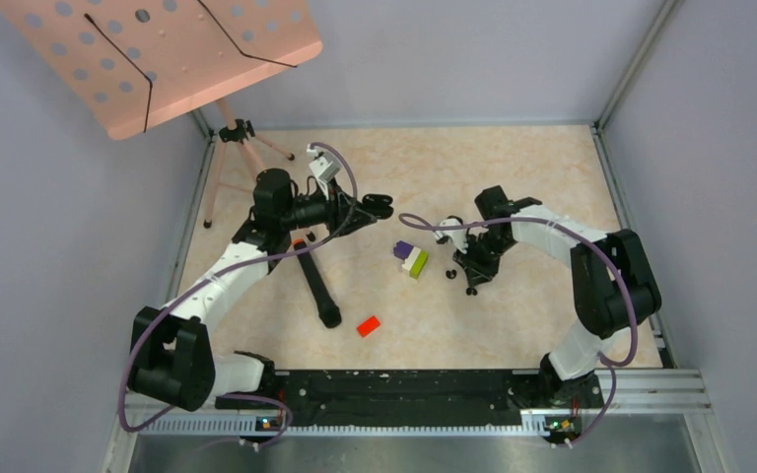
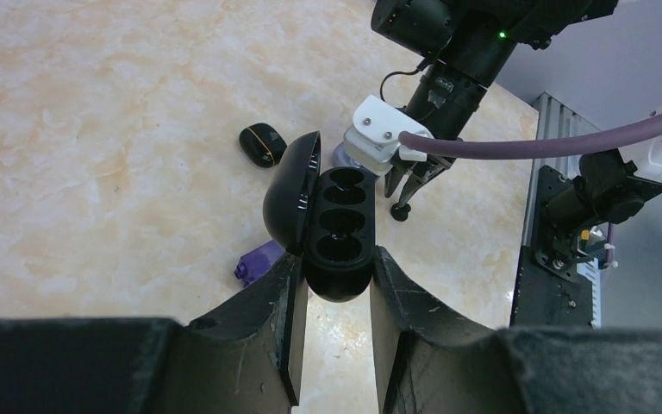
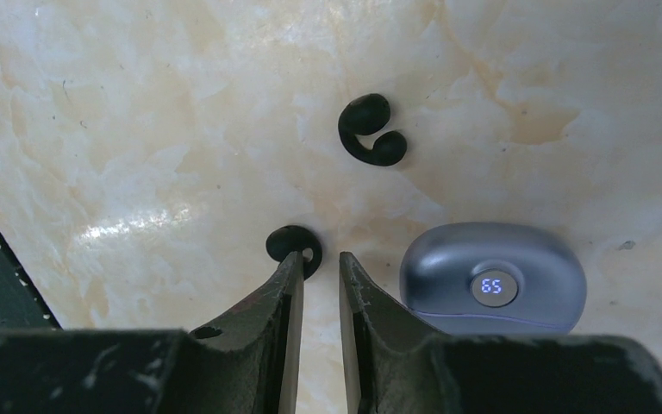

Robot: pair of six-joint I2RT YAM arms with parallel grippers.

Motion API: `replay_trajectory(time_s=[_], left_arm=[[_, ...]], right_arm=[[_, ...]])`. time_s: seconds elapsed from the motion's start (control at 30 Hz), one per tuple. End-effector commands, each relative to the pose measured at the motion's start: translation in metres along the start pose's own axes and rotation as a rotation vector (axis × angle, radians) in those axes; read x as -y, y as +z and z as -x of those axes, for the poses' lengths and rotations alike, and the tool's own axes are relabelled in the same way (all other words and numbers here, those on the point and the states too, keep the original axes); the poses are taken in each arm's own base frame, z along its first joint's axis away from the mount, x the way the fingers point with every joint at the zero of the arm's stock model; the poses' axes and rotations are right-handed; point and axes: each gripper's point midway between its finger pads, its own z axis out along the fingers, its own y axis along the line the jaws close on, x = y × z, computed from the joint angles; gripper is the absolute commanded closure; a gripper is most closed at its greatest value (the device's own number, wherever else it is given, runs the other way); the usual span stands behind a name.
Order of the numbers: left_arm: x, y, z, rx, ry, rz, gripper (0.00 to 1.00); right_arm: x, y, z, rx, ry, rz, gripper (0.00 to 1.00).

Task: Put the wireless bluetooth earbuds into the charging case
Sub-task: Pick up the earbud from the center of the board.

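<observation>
**Left fingers** (image 2: 277, 310): clenched on the near end of an open black case (image 2: 338, 220). The lid is swung to the left and the hollows are seen empty. Risk: the case is gripped only by its rounded end, so it may be twisted or pushed out of the grip when a bud is pressed in.

**Right fingers** (image 3: 364, 319): released to a narrow gap, with only part of a bud seen between them, and lowered toward the desk (image 3: 138, 129), well to the right of the black case.

**Black earbud** (image 3: 291, 244): found at the tip of one finger, partly in the gap and partly hidden by it. Risk: if the fingers are closed as aligned, only its edge would likely be pinched and the bud flicked away. It is small and smooth, so slipping is judged likely.

**Second earbud** (image 3: 371, 131): hook-shaped, lying on the desk apart from the first. Risk: it may be knocked during any sideways correction.

**Grey case** (image 3: 493, 276): closed, display lit, just beside the right fingers. Risk: it may be struck if the fingers are widened.
</observation>
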Motion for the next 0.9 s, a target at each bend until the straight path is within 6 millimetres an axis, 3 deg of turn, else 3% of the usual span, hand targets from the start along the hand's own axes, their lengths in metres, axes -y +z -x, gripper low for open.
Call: replay_trajectory(time_s=[0.0, 0.87], left_arm=[[0.002, -0.006, 0.014, 0.034, 0.018, 0.014, 1.0], [-0.005, -0.007, 0.004, 0.027, 0.017, 0.039, 1.0]], right_arm=[[0.0, 0.007, -0.001, 0.011, -0.042, 0.012, 0.78], [-0.023, 0.011, -0.006, 0.031, -0.016, 0.099, 0.78]])
